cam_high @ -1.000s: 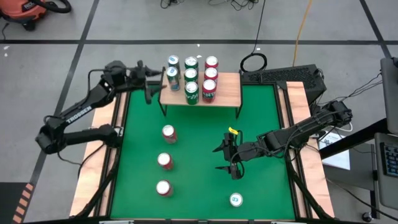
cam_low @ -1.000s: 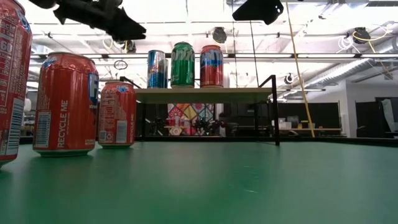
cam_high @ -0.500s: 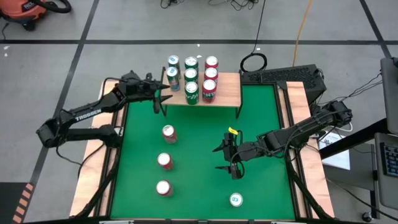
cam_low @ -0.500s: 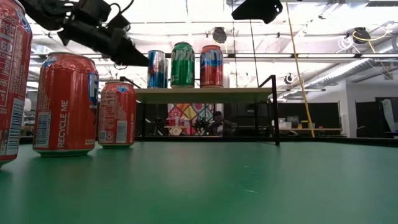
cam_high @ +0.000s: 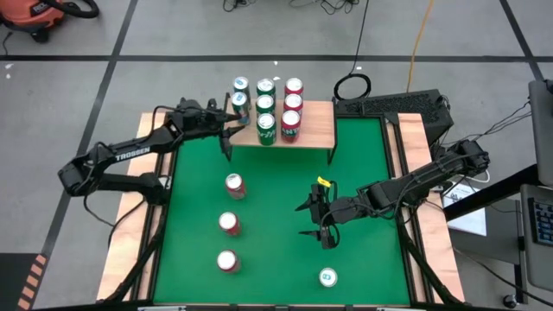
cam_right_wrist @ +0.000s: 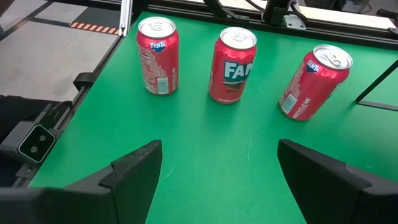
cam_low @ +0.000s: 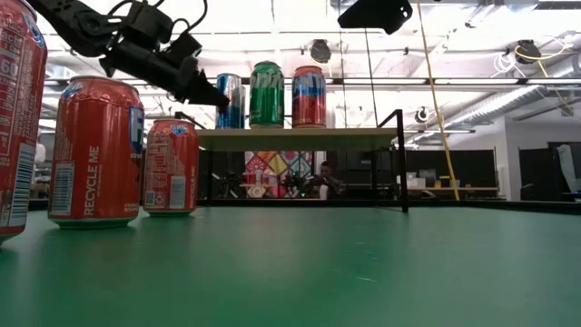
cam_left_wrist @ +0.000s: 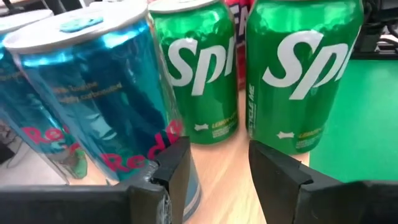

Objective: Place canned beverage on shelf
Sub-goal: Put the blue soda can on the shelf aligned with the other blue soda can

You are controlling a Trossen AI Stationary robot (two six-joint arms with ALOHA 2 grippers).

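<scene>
**Left arm empty-handed at the shelf, four cans waiting on the table**

The left gripper (cam_high: 232, 128) is at the left end of the shelf (cam_high: 315, 130), level with the cans standing on it. Its fingers (cam_left_wrist: 177, 162) are a narrow gap apart with nothing between them. The blue can (cam_left_wrist: 106, 93) stands upright on the plank just outside one finger, close enough that I can't say whether it touches. The green cans (cam_left_wrist: 205, 74) stand further in along the shelf, with red ones beyond them.

To my eye this is an arrival, not the letting-go end of a placement: that blue can was already on the shelf, and the hand beside it is empty.

The right gripper (cam_high: 315, 220) hangs in front of the shelf over the green table (cam_high: 363, 173), its fingers spread wide and holding nothing.

Three red cans (cam_high: 229, 223) stand in a line in front of the shelf's left half. A silver-topped can (cam_high: 328, 277) with a blue tab stands further out, in front of its right end.

The next move, I'd say, is for the left arm to stay at the shelf, beside the blue can. Either arm could then go down over one of the waiting cans.
</scene>
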